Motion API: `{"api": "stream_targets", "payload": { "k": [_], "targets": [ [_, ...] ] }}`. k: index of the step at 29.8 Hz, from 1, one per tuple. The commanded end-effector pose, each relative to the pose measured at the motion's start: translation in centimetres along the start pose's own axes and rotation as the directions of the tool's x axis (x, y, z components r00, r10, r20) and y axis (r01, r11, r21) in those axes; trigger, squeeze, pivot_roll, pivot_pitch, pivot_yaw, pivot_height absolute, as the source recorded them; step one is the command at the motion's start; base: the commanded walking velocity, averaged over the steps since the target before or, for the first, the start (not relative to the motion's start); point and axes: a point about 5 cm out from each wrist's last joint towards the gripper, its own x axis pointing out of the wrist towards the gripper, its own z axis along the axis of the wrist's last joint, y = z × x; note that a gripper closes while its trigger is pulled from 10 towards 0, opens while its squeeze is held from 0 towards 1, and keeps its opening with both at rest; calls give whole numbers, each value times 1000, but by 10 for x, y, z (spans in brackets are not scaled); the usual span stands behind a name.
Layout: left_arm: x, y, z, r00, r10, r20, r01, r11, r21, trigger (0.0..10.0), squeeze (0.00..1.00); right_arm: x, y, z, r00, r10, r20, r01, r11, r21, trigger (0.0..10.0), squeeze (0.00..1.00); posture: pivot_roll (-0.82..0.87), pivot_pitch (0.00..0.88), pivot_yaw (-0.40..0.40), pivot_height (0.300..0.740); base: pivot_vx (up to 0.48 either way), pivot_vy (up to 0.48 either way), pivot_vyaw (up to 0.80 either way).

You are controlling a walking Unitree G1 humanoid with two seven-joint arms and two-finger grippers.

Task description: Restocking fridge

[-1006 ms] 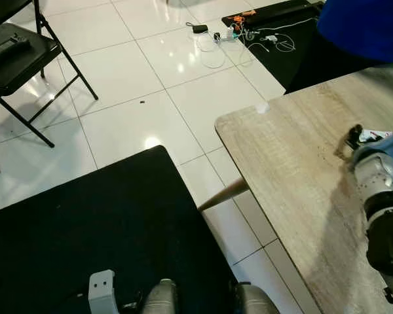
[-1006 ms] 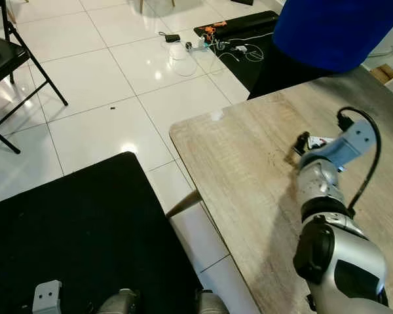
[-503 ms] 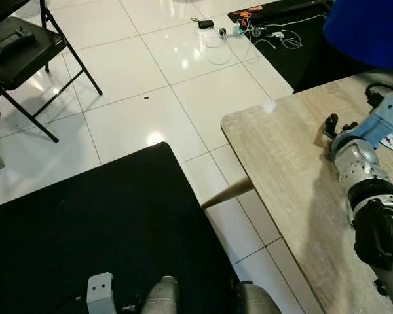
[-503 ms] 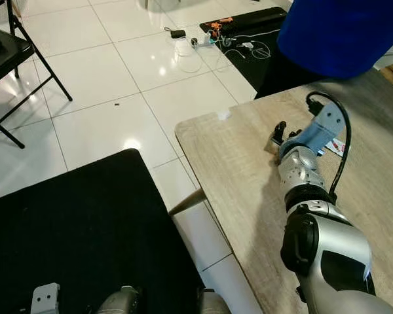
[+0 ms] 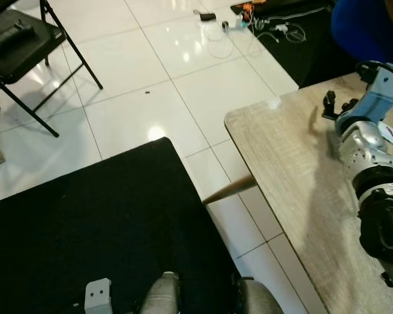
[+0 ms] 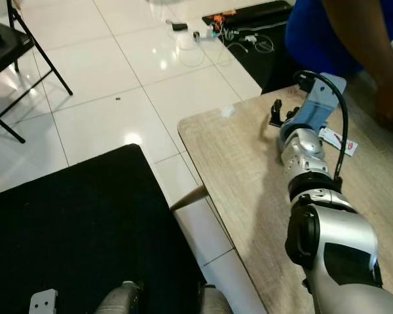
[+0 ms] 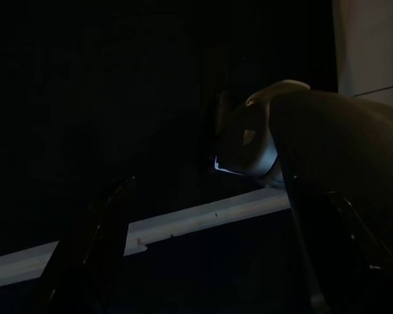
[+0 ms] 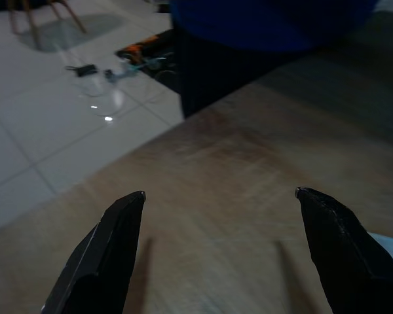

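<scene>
Over wooden table [image 6: 249, 170], right pincer [image 8: 219, 216] spread, possibly a packet [image 6: 337, 140] beside.

- The head views were bright and evenly lit; ceiling light glared off the glossy floor tiles [image 5: 156, 133].
- The right arm [image 6: 304, 154] threw a soft shadow across the bench [image 6: 249, 170].
- The left wrist view was nearly black, with one pale strip [image 7: 203, 216] lit.
- The right wrist view was soft, and the far floor was out of focus.

Table [image 6: 236, 170] right, chair [image 5: 19, 46] far left
</scene>
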Motion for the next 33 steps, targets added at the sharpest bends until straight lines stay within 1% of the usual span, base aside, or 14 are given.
{"api": "stream_targets", "payload": {
  "k": [1,2,5,11,12,13,14,16,20,23,25,27,30,33],
  "targets": [
    [-9,-13,-32,992,-63,-108,62,998,-12,10000,0,0,-9,-4,999,-37,-20,37,999,-18,10000,0,29,347,-92,740,0,0,0],
    [-9,-13,-32,992,-63,-108,62,998,-12,10000,0,0,-9,-4,999,-37,-20,37,999,-18,10000,0,29,347,-92,740,0,0,0],
    [-11,-12,-34,992,-74,-102,73,997,-10,10000,0,-1,-19,-3,996,-83,-20,83,997,4,10000,0,32,381,-89,740,0,0,0],
    [-13,-11,-35,992,-80,-97,80,997,-5,10000,0,-1,-26,-2,995,-103,-15,104,994,36,10000,0,31,393,-87,740,0,0,0],
    [-14,-11,-35,992,-84,-94,84,996,-1,10000,0,-1,-31,1,993,-114,3,114,991,69,10000,0,32,410,-82,740,0,0,0],
    [-14,-11,-35,992,-84,-94,84,996,-1,10000,0,-1,-31,1,993,-114,3,114,991,69,10000,0,32,410,-82,740,0,0,0],
    [-16,-9,-36,992,-91,-85,92,996,4,10000,0,-2,-43,9,988,-147,44,140,982,127,10000,0,35,433,-74,740,0,0,0],
    [-17,-8,-36,992,-92,-82,93,996,5,10000,0,-2,-47,11,985,-162,55,153,979,135,10000,0,35,436,-74,740,0,0,0],
    [-17,-6,-35,993,-95,-69,95,995,9,10000,0,-3,-56,14,979,-190,68,180,975,134,10000,0,38,449,-70,740,0,0,0],
    [-16,-2,-28,995,-96,-40,97,995,18,10000,0,-6,-74,21,966,-242,92,227,963,146,10000,0,40,461,-68,740,0,0,0],
    [-16,0,-25,995,-96,-25,97,995,19,10000,0,-7,-81,22,960,-266,89,253,958,137,10000,0,39,463,-67,740,0,0,0],
    [-16,0,-25,995,-96,-25,97,995,19,10000,0,-7,-81,22,960,-266,89,253,958,137,10000,0,39,463,-67,740,0,0,0],
    [-15,1,-20,995,-95,-10,95,995,21,10000,0,-9,-89,15,954,-296,45,291,952,96,10000,0,34,471,-64,740,0,0,0],
    [-14,1,-18,996,-94,1,94,995,19,10000,0,-9,-90,9,951,-310,13,309,949,60,10000,0,35,469,-69,740,0,0,0]
  ]
}}
